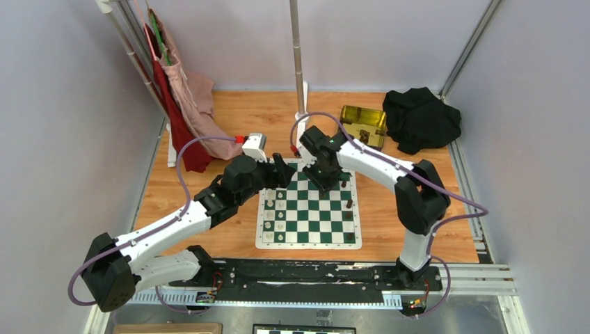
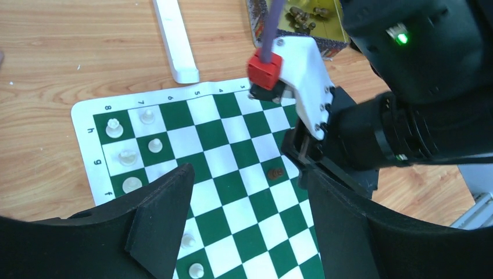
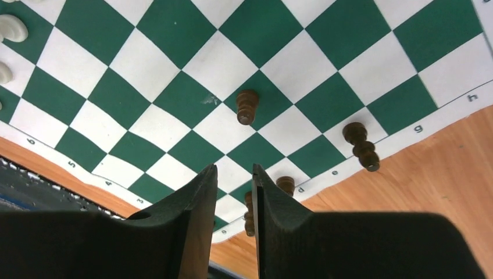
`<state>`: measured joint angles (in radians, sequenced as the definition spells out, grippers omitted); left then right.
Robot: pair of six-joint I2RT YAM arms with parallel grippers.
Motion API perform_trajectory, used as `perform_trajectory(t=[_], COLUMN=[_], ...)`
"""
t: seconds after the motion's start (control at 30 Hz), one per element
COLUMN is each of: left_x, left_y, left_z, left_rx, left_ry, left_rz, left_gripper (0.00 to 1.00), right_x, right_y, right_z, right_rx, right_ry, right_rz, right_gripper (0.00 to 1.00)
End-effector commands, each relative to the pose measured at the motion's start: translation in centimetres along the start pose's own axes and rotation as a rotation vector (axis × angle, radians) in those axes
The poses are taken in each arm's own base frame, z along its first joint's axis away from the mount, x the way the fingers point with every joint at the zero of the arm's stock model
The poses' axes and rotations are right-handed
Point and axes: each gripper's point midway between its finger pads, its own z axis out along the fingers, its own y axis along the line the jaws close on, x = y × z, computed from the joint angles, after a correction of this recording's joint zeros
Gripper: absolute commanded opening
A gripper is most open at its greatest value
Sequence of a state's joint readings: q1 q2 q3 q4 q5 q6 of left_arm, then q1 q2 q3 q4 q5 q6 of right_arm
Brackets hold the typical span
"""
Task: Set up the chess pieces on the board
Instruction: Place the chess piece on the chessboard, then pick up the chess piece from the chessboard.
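Right wrist: right gripper (image 3: 234,170) fingers a little apart, nothing between them, poised over the board (image 3: 174,35). A brown pawn (image 3: 247,107) stands upright on a green square just ahead; a few other chess pieces (image 3: 360,145) stand near the lettered edge. Left gripper (image 2: 247,174) gapes wide and empty near the cream pieces (image 2: 125,157), seemingly parked out of the way.

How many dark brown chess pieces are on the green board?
5 brown pieces: one away from the edge, one at the edge near letter g, three beside the right gripper. Others may hide behind it.
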<state>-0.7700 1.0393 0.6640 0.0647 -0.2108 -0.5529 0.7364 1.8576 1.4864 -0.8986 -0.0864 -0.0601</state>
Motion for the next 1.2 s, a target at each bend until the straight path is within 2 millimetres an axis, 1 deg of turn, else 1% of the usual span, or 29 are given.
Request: perform_trajectory(t=[0.0,0.03,0.13,0.4,0.6,0.9,1.17], left_x=[-1.8,-1.8,-1.9,-1.9,-1.7,-1.7,-1.2], left_y=[-1.0,-1.0,-1.1,-1.1,-0.9,-1.1,-1.1], left_z=[-0.1,-0.1,0.0,0.1,0.3,0.5,1.0], left_rx=[0.016,0.015,0.013,0.006,0.000,0.001,-0.002], left_ry=[-0.044,-0.046,-0.047,-0.047,-0.041,-0.036,-0.020], left_rz=[0.006,0.006,0.010,0.016,0.020,0.021,0.022], left_gripper=[0.77,0.77,0.77,0.77,0.77,0.77,0.77], right_x=[-0.6,-0.4,-0.7,-2.1,-2.5,-2.1,-1.8], right_y=[-0.2,-0.1,-0.2,-0.5,-1.1,-1.6,-2.4], right_z=[1.0,1.4,2.0,2.5,2.9,3.2,3.4], right_rx=[0.011,0.008,0.009,0.022,0.051,0.061,0.064], right_ry=[-0.166,-0.185,-0.253,-0.340,-0.338,-0.326,-0.318], right_rz=[0.099,0.104,0.119,0.120,0.122,0.127,0.144], right_gripper=[0.33,0.33,0.33,0.34,0.34,0.34,0.34])
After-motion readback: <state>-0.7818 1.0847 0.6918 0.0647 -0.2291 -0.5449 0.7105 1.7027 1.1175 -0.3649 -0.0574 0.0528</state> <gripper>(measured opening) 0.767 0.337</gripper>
